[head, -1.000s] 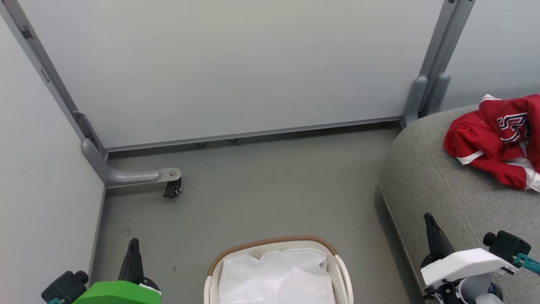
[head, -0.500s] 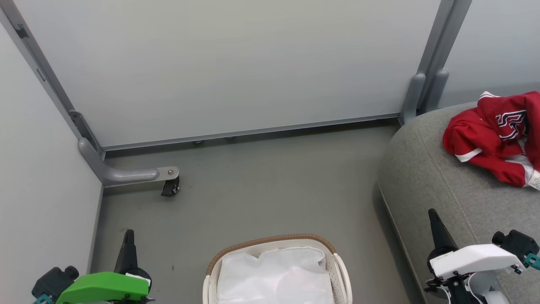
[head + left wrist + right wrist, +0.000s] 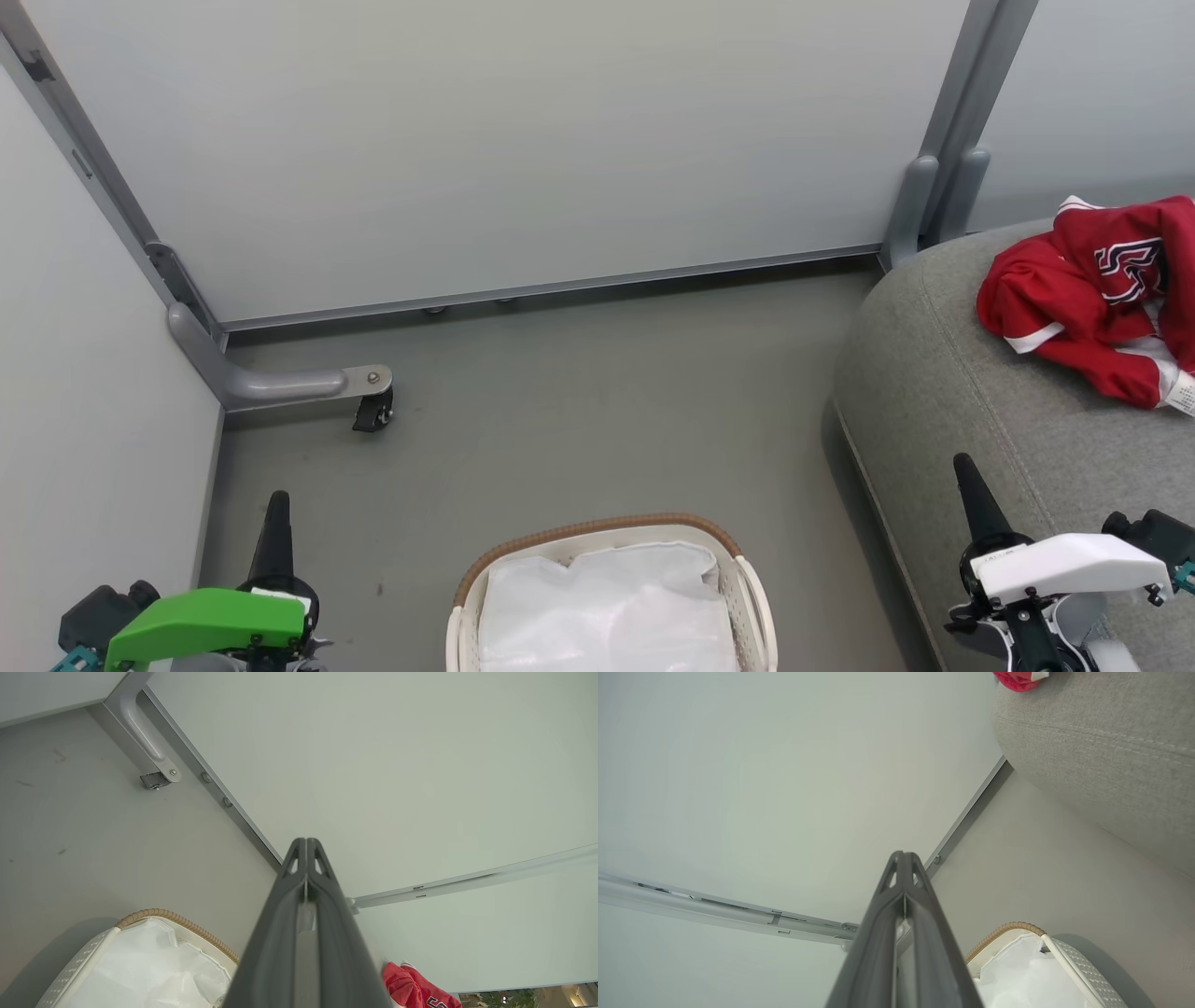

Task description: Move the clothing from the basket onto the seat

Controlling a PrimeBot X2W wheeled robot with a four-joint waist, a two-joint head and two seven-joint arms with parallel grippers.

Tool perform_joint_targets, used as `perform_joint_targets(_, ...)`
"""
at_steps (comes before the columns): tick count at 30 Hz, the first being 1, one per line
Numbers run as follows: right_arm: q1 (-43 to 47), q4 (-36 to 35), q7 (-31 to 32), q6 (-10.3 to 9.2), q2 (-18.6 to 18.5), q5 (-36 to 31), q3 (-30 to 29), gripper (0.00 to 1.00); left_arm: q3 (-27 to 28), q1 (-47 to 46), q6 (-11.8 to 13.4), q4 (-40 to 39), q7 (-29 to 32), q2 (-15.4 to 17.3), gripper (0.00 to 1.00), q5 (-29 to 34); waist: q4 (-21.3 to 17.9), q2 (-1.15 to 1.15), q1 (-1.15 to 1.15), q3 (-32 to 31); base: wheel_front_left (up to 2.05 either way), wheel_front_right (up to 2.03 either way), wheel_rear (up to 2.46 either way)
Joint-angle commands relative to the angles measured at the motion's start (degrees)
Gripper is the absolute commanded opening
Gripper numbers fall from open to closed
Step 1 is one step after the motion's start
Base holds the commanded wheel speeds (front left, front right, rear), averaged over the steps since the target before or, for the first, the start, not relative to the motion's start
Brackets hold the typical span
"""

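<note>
Clothing (image 3: 1097,299) lies in a red heap on the seat (image 3: 952,392) at the upper right of your head view. It is cut off by the right edge of the frame, and a dark-outlined emblem faces up. The seat's rounded edge curves down the right side to the floor (image 3: 579,401).

At the bottom centre sits the basket (image 3: 597,529), its lower part out of frame, with a white liner cloth (image 3: 607,607) inside its brown rim. A narrow strip of floor separates the basket's right handle from the seat's base. Above the basket you have a broad stretch of open floor up to the wall panel (image 3: 523,140). At middle left a caster bracket (image 3: 364,397) juts from the corner onto that floor.

Your left gripper (image 3: 277,499) stands at the lower left, near the side panel (image 3: 84,420) and apart from the basket. Your right gripper (image 3: 962,464) stands at the lower right, seen against the seat's fabric just inside its edge. Both wrist views show the jaws pressed together with nothing between them. The clothing is well apart from both grippers.
</note>
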Motion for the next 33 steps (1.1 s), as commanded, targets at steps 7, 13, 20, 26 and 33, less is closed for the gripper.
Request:
perform_joint_targets(7,-1.4,-1.2,1.3,-0.01,-0.4,4.9,-0.8,0.00,1.0,-2.1,-0.6,-0.7,1.3,0.2,0.00,-4.4,-0.2,0.00,0.00,0.2,0.00,0.00,0.00)
perform_joint_targets(13,-1.5,-1.4,2.1,-0.02,-0.4,8.1,-1.1,0.00,1.5,-2.5,-0.8,-0.9,2.1,0.2,0.00,-7.2,-0.3,0.00,0.00,0.4,0.00,0.00,0.00)
perform_joint_targets(20,-1.5,-1.7,3.0,-0.02,-0.4,11.6,-1.5,0.00,2.1,-2.9,-0.9,-1.0,3.1,0.2,0.00,-10.5,-0.5,0.00,0.00,0.6,0.00,0.00,0.00)
perform_joint_targets(26,-1.6,-1.9,3.8,-0.02,-0.4,14.4,-1.8,0.00,2.6,-3.3,-1.1,-1.1,3.8,0.2,0.00,-13.0,-0.7,0.00,0.00,0.8,0.00,0.00,0.00)
perform_joint_targets(33,-1.8,-2.2,4.6,-0.03,-0.5,17.5,-2.2,0.00,3.0,-3.7,-1.2,-1.3,4.7,0.2,0.00,-15.8,-0.9,0.00,0.00,0.9,0.00,0.00,0.00)
